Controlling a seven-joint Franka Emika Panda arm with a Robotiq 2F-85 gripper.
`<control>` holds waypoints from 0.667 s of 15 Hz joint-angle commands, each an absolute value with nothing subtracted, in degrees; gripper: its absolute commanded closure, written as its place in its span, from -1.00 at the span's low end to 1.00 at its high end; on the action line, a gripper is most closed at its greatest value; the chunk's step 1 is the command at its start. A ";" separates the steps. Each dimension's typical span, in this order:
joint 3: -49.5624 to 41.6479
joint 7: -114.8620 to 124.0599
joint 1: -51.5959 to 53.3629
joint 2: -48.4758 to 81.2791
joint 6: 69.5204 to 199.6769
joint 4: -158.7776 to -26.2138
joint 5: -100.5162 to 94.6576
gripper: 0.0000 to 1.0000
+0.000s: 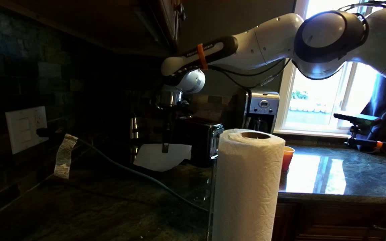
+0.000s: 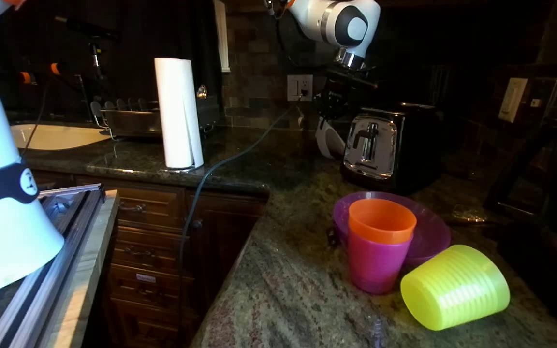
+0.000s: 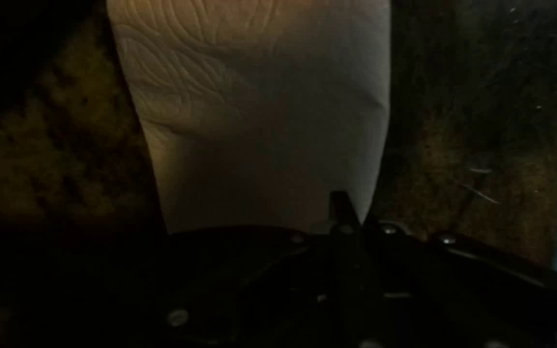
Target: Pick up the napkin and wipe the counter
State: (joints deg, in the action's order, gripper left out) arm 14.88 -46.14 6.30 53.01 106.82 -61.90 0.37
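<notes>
The white napkin (image 1: pixel 152 160) is pinched between the fingers of my gripper (image 1: pixel 165 148), which points down and is shut on it. It spreads to both sides of the fingertips with a curved lower edge. In an exterior view the napkin (image 2: pixel 329 140) hangs curled beside the toaster, under the dark gripper (image 2: pixel 322 118). The wrist view has the napkin (image 3: pixel 259 116) reaching from the jaws to the top of the picture, embossed at its far end. Below it lies the dark speckled counter (image 1: pixel 119 207). Whether the napkin touches the counter I cannot tell.
A black and chrome toaster (image 2: pixel 373 145) stands close beside the napkin. A cord (image 2: pixel 249 149) crosses the counter from the wall outlet. A paper towel roll (image 1: pixel 249 187) stands upright. Cups (image 2: pixel 380 251), a yellow cup stack (image 2: pixel 455 287) and a purple bowl (image 2: pixel 435 237) sit nearer the counter's end.
</notes>
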 commanded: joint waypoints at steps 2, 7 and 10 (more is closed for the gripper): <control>13.48 -42.30 6.81 50.29 119.04 -72.62 0.63 0.46; 15.68 -41.48 5.76 46.06 121.92 -81.16 2.47 -0.07; 16.08 -39.85 5.48 39.48 124.10 -88.86 3.62 -0.51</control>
